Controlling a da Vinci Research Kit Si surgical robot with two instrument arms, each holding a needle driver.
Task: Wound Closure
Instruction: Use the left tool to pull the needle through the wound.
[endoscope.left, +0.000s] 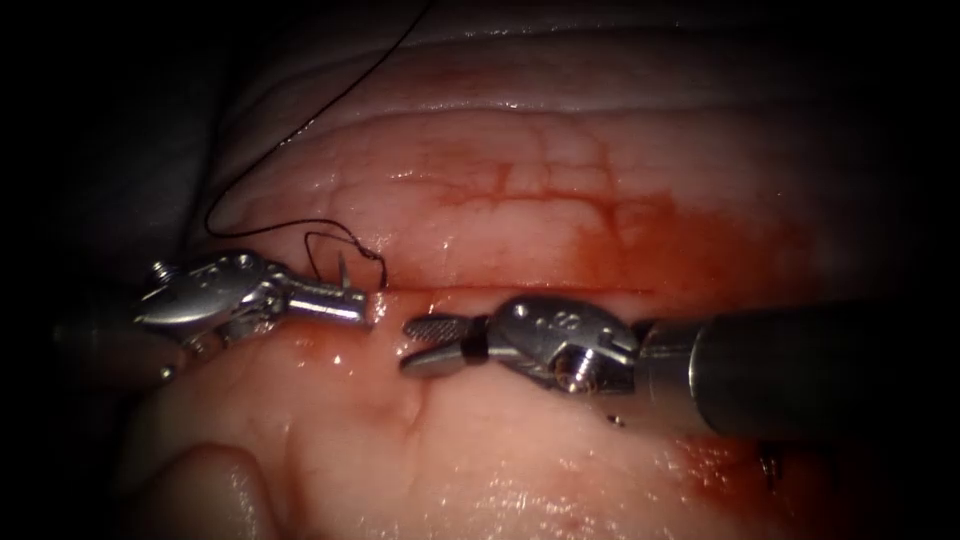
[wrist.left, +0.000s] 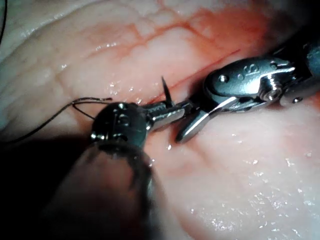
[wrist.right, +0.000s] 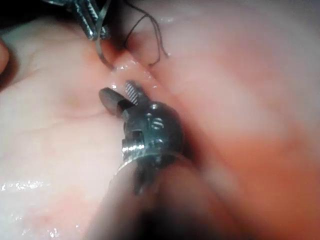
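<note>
Left claw lies at the left end of the cut, its two jaws pressed together on the needle; the grip falls on the needle's body, though the exact place along the curve cannot be told. A short pointed length of the needle stands up above the jaws, seen as a thin dark spike in the left wrist view and as a curved steel arc in the right wrist view. Whether the remainder of the needle passes into the tissue below the jaws cannot be determined. The thread forms small dark loops on the tissue just beyond the needle, on the far edge of the cut, then runs left, bends, and trails away up and to the right out of the top of the endoscope view. Right claw enters from the right and lies along the cut, its tips near the left claw but apart from it; the jaws stand apart and hold nothing, the ridged inner face of one jaw being visible in the endoscope view and in the right wrist view. Red fluid stains the tissue along the cut and spreads above it toward the right. In the left wrist view the two claws face each other tip to tip over the cut.
</note>
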